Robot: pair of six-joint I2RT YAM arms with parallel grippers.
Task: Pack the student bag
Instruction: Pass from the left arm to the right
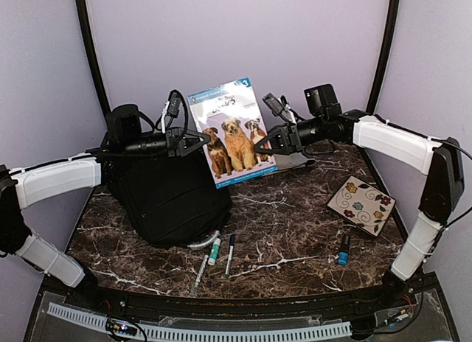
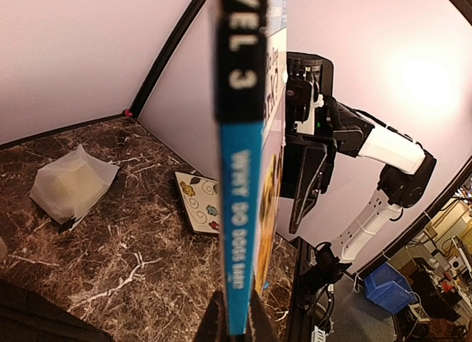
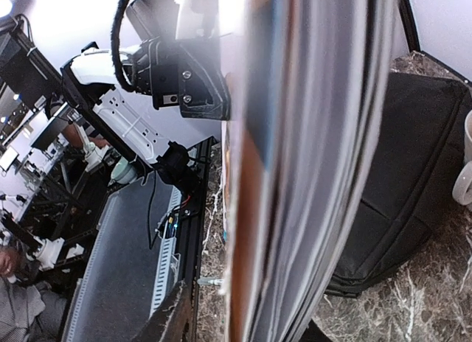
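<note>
I hold the book (image 1: 232,132) upright in the air at the centre of the top view, with one pincer on each side. My left pincer (image 1: 196,141) is clenched on the spine edge; in the left wrist view the spine stands straight up from between my fingers (image 2: 215,323). My right pincer (image 1: 263,145) sits on the opposite edge, where the pages are. It is still closing there, though in the right wrist view the pages are so near and blurred that I see the grasp poorly. The student bag (image 1: 169,198) lies on the table (image 1: 295,231), left of centre and lower in the frame, under my left pincer. I cannot tell from these views if its mouth is open. I judge that the step in hand is to pass the book to my right pincer. To do it well, one pincer alone should carry the book, I think the right, because the left is over the bag. The left should let go gently and then hold the opening wide. The book should enter narrow edge first and slowly, so that a corner does not catch the fabric and push the soft bag over. The pens (image 1: 214,250) lie just in front of the bag, and I must not sweep them.
</note>
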